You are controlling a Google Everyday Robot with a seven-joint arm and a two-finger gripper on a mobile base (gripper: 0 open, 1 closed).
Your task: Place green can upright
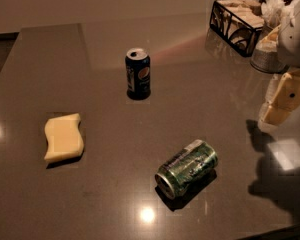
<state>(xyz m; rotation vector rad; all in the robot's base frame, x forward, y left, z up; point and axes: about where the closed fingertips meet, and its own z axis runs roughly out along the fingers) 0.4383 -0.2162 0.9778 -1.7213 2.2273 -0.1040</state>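
The green can (186, 168) lies on its side on the grey table (115, 184), near the front centre, with one silver end facing the front left. My gripper (284, 100) hangs above the table at the right edge of the view, to the right of the can and a little beyond it, well apart from it. It holds nothing.
A dark blue Pepsi can (138, 74) stands upright at the centre back. A yellow sponge (64, 137) lies at the left. A black wire basket (235, 18) and a round container (268, 56) stand at the back right. The arm's shadow falls at the front right.
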